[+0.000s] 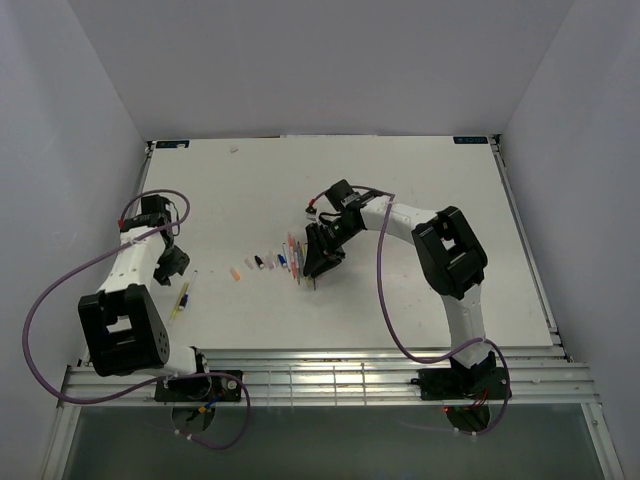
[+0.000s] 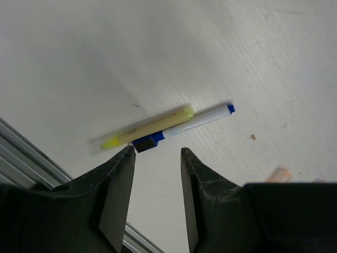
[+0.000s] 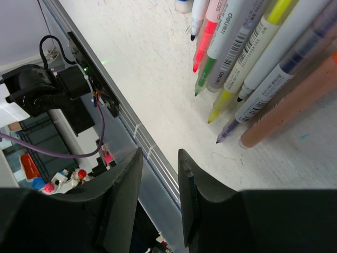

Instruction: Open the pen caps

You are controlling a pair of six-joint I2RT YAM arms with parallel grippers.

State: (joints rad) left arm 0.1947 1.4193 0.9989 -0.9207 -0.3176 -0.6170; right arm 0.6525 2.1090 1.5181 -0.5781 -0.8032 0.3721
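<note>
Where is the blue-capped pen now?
In the left wrist view, the blue-capped pen lies on the table's left side, just beyond the left gripper, beside the yellow pen.

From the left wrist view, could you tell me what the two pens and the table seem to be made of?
Yellow pen: translucent plastic, apparently; its edges look see-through. Blue-and-white pen: opaque glossy plastic, with a smooth sheen. Table: matte white board, perhaps laminate; faintly scuffed.

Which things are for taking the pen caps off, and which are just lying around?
For the job: pen pile, loose caps, yellow pen, blue-white pen, left gripper, right gripper.
Just lying about: purple cables, metal rails.
</note>
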